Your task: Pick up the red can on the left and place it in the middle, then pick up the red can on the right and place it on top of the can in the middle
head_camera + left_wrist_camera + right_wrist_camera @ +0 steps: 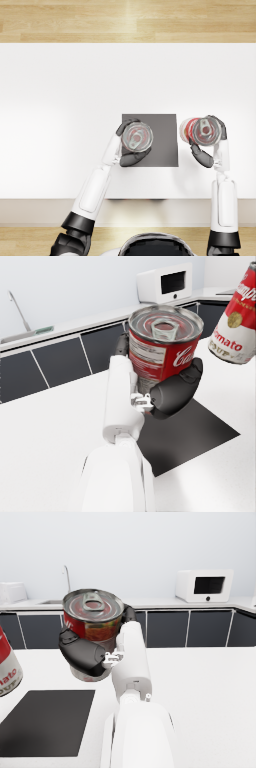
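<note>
Left red can (136, 137) held by left hand (131, 146) over dark mat (164, 145). Right red can (198, 130) gripped by right hand (207, 146), raised beside the mat. Risk: tilted right can could topple when stacked.

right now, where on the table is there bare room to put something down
The white table is bare left of the dark mat and along the far side toward the wood floor. It is crowded at the mat: the left robot hand holds a red can over it, and the right robot hand holds another can beside it.
</note>
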{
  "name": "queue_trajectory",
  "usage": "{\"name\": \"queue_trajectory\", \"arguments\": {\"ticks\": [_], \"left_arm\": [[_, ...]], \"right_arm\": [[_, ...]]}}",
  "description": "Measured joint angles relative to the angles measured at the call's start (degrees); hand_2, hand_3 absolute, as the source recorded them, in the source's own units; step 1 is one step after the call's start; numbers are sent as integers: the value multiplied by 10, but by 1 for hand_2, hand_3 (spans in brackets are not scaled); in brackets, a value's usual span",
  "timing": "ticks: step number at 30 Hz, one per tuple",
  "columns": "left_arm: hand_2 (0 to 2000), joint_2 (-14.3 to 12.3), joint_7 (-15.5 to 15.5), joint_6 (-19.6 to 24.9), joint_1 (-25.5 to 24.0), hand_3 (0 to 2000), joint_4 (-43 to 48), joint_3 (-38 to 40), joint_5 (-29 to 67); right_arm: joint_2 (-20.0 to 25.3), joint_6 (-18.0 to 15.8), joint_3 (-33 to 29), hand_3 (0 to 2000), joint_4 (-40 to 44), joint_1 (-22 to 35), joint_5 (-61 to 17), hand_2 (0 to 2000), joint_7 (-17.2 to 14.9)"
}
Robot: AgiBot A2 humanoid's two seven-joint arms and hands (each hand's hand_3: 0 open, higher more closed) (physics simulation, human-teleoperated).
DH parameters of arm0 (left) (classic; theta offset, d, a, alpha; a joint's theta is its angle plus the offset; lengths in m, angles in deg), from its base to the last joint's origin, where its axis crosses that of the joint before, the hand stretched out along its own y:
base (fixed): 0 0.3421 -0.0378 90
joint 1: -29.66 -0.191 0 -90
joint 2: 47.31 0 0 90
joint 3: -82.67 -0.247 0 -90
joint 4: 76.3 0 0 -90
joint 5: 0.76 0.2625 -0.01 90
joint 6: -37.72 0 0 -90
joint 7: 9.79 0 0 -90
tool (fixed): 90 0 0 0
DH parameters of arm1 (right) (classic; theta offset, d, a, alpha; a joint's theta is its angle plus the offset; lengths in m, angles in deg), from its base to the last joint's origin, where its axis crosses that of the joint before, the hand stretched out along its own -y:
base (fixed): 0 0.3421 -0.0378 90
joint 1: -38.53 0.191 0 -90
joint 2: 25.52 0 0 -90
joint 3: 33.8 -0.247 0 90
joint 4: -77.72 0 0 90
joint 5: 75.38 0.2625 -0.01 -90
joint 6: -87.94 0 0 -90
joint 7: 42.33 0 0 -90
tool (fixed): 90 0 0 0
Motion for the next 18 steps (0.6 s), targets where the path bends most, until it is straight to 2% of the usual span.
{"name": "queue_trajectory", "arguments": {"ticks": [3,5,7,8,9,11,12,16,17,18], "left_arm": [[2000,-16,-44,-21,14,1520,-55,-36,0],[2000,-26,-56,-58,23,1520,-97,-55,0],[2000,-37,-63,-74,32,1520,-137,-71,0],[639,-42,-64,-66,36,1193,-154,-75,0],[0,-46,-65,-52,39,867,-170,-77,0],[0,-52,-66,-32,42,213,-192,-74,0],[0,-53,-67,-31,41,0,-193,-70,0],[0,-42,-68,-48,14,0,-146,-51,0],[0,-36,-50,-46,2,0,-121,-46,0],[0,-29,-10,-32,-12,0,-93,-38,0]], "right_arm": [[3,-1,7,1520,-5,3,0,2000,0],[4,-4,11,1520,-6,5,0,2000,0],[6,-3,15,1520,-8,8,0,2000,-1],[7,1,18,1520,-8,10,0,2000,-1],[8,0,22,1520,-8,12,0,2000,-1],[11,2,33,1520,-7,19,0,2000,-1],[13,2,39,1520,-5,25,0,2000,-2],[28,-3,82,1520,20,63,0,2000,-2],[33,-6,92,1520,27,73,0,2000,-2],[37,-8,101,1520,33,83,0,2000,-2]]}}
